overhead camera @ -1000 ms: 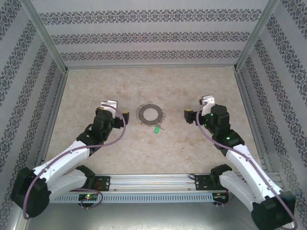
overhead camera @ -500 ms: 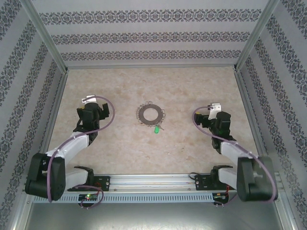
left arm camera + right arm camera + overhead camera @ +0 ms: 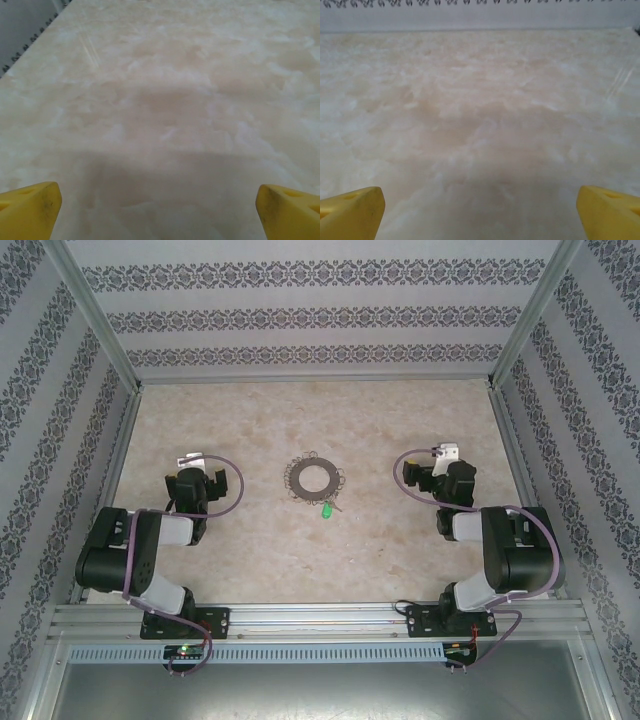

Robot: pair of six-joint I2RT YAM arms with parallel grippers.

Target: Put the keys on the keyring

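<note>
Top view: the keyring [image 3: 313,478] is seen flat on the table [image 3: 400,420], near the middle, fringed with small metal pieces. A key [image 3: 333,506] with a green tag [image 3: 326,510] is noted just near-right of the ring; contact between the two cannot be told. Both arms are folded back over their bases. The left gripper [image 3: 196,478] is placed well left of the ring and the right gripper [image 3: 422,476] well right of it, both clear of ring and key.

Left wrist view: the left gripper [image 3: 160,210] is seen spread wide, one yellow finger [image 3: 30,207] at each lower corner. Nothing is held; bare table [image 3: 165,100] is seen between them.

Right wrist view: the right gripper [image 3: 480,212] is likewise released, its fingers [image 3: 351,210] wide apart with nothing between. Pale table [image 3: 480,110] is seen up to the patterned wall [image 3: 480,15].
</note>
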